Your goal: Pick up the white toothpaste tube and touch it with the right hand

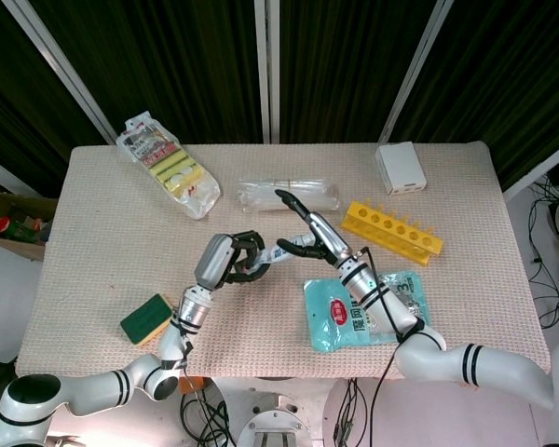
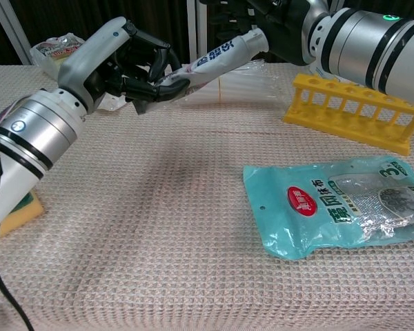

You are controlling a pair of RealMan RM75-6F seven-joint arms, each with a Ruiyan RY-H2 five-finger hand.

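Observation:
My left hand grips the white toothpaste tube by its flat end and holds it above the table, cap end pointing right. My right hand is at the cap end with fingers spread. In the chest view its dark fingers rest against the tube's cap. Nothing is held in the right hand.
A yellow test-tube rack and a teal cleaning-cloth pouch lie on the right. A clear plastic package, a white box, a sponge pack and a green-yellow sponge also sit on the table.

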